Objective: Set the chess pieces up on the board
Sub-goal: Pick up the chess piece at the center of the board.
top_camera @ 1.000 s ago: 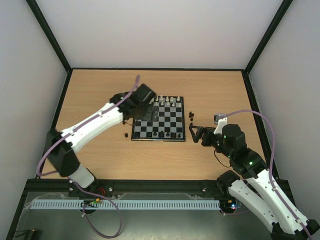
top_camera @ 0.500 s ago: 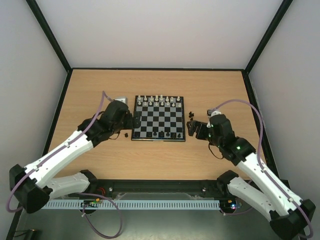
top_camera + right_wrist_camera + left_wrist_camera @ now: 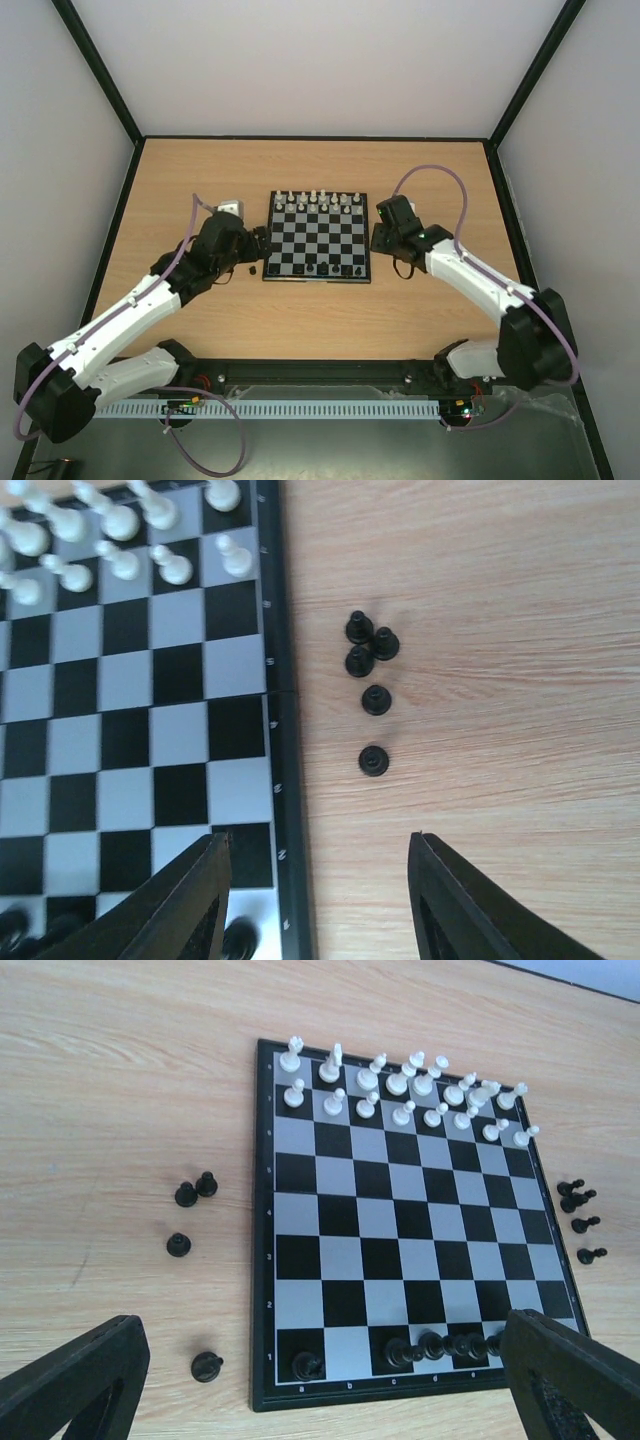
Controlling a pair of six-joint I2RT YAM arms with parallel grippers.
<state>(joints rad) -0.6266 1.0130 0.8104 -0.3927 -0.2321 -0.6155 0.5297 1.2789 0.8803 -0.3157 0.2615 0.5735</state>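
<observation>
At three o'clock of the board [image 3: 317, 240], the right gripper [image 3: 316, 850] had swung over stray black pieces [image 3: 360, 661], seemingly to pick one, jaws apart and empty; the left gripper [image 3: 320, 1365] gaped, empty.

L gripper [image 3: 258, 243] hovered just left of the board [image 3: 316, 237], fingers spread wide, nothing held. R gripper [image 3: 377, 238] hung by board's right edge, fingers partly apart, empty. Both arms reached fwd.
</observation>
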